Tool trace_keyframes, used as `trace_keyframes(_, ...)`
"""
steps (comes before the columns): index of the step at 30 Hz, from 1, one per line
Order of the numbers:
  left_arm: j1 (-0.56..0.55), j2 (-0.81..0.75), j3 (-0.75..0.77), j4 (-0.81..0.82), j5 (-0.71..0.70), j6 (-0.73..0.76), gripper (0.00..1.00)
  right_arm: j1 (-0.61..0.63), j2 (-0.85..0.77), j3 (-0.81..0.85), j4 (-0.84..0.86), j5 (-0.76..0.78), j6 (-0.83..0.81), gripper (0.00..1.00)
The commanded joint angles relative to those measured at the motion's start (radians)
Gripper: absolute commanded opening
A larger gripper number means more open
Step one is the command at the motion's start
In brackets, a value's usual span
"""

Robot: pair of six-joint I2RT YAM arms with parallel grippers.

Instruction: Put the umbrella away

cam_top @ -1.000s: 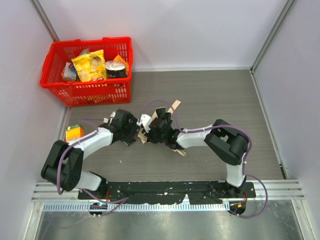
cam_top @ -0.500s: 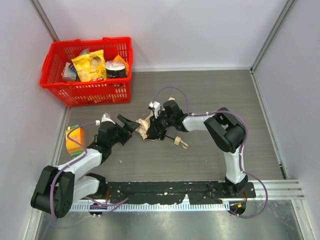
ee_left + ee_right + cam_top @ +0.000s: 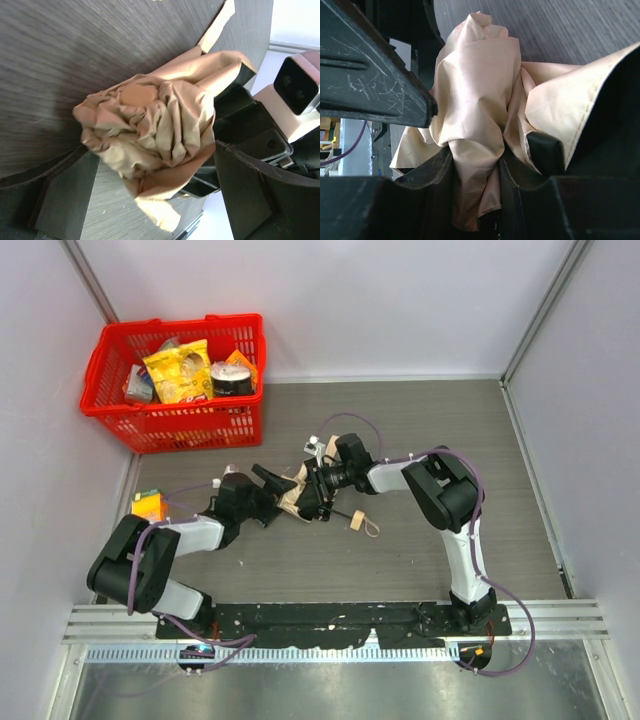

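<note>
One crumpled beige folding umbrella (image 3: 150, 130) on grey bench (image 3: 430, 440): right end effector (image 3: 310, 496) pinches fabric, left end effector (image 3: 275, 488) gapes wide.

Grey wood-grain table (image 3: 430, 440) with red basket (image 3: 180, 425), orange carton (image 3: 148, 506), umbrella (image 3: 291, 503)

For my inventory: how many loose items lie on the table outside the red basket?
2: the umbrella in the middle of the view, an orange carton at the far left. Others may be hidden.

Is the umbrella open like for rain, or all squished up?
Squished up. The umbrella is a crumpled beige bundle, its cloth bunched in folds, not spread out.
</note>
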Motion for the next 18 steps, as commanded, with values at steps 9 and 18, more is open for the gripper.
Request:
trace_keyframes(9,-0.024,0.111,0.019,0.111,-0.123,0.022,0.91,0.018,0.096,-0.017,-0.257,0.007,-0.045,0.01)
trace_keyframes(18,-0.026,0.145,0.036,0.096,-0.163,0.134,0.35,0.018,0.093,0.006,-0.295,-0.007,-0.068,0.01)
